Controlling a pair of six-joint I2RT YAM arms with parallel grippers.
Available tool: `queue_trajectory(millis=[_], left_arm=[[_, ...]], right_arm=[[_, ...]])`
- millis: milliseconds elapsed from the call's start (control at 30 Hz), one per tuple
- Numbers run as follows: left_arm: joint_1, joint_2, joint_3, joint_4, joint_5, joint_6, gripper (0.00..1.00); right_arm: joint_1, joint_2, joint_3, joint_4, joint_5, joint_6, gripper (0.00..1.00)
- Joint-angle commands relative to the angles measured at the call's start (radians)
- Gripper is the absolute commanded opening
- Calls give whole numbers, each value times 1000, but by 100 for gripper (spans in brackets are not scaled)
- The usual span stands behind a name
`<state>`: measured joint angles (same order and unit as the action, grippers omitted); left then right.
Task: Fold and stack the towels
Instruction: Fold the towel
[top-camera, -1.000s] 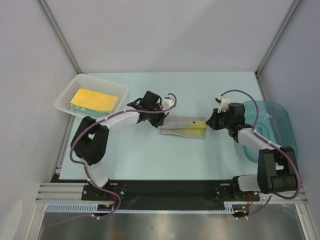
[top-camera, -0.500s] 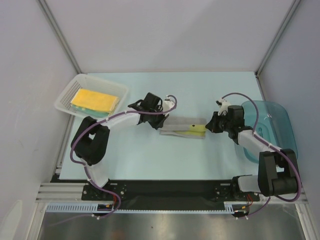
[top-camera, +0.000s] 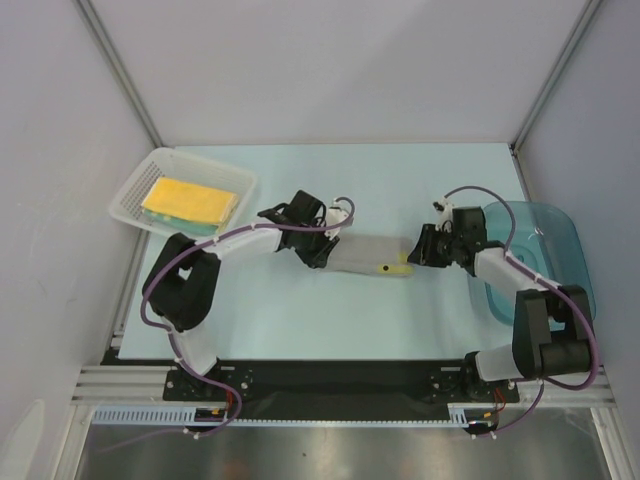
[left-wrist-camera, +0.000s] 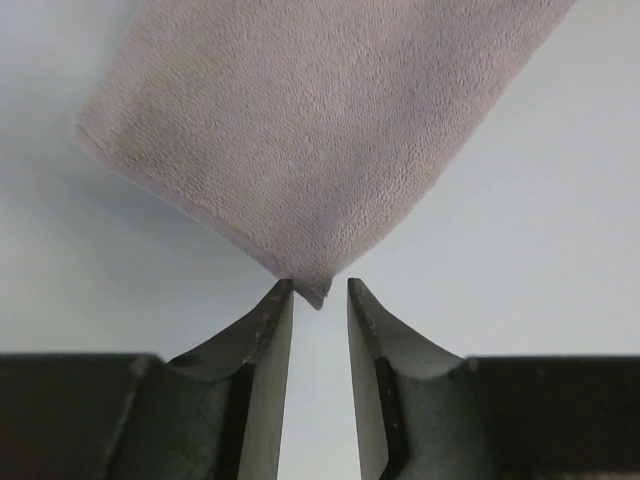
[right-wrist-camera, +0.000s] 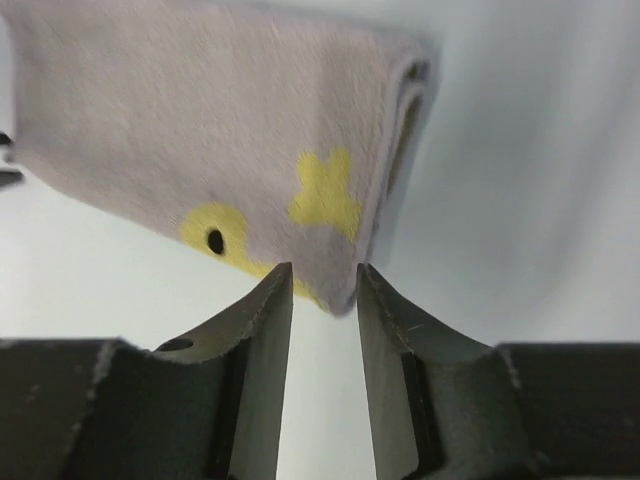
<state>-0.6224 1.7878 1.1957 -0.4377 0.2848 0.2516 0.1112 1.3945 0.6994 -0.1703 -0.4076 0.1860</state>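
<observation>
Landmark: white mesh basket (top-camera: 208, 162), standing on the pale blue table (top-camera: 300, 310).
Basket contents: stack of folded towels (top-camera: 188, 200), yellow on top with a green edge showing on its near side.
Towel in work: grey folded towel (top-camera: 365, 256), lying flat on the table to the right of the basket and well apart from it; a yellow chick face with a black eye shows at the end farther from the basket.
Left gripper (top-camera: 322, 257): at the towel's end nearer the basket; in the left wrist view its fingers stand slightly parted, with one towel corner pointing into the gap at the tips, not clamped.
Right gripper (top-camera: 412, 255): at the towel's end farther from the basket; in the right wrist view the fingers are narrowly parted, and the folded, layered corner lies between the tips; whether they touch the cloth cannot be told.
Blue translucent tub (top-camera: 560, 240): farthest right of the basket, beyond the right gripper.
</observation>
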Motion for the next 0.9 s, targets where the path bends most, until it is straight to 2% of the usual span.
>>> queue_trajectory(millis=[0,100,133,267,367,500,700,867], left_arm=[[-5,-65,34,-65,10,1,35],[-5,-106,57,-62,-29,-15,39],[-5,-111,68,-46,-41,-31,44],[-5,-107,104,11,-9,-164,42],[-5,-108,58,102,32,-245,42],[-7,-82,-57,241,102,-365,41],[-7,-8,-110,229,25,-408,39],[-7,1,-85,156,-94,-405,39]], right_arm=[[1,11,130,-93,-43,36,37],[25,1,183,-117,-39,88,35],[34,0,190,-107,-45,105,34],[65,66,251,-129,-22,127,31],[67,109,261,-137,-49,133,27],[68,150,181,-66,-59,141,24],[65,231,121,-15,-16,158,22],[68,233,152,-73,82,125,20]])
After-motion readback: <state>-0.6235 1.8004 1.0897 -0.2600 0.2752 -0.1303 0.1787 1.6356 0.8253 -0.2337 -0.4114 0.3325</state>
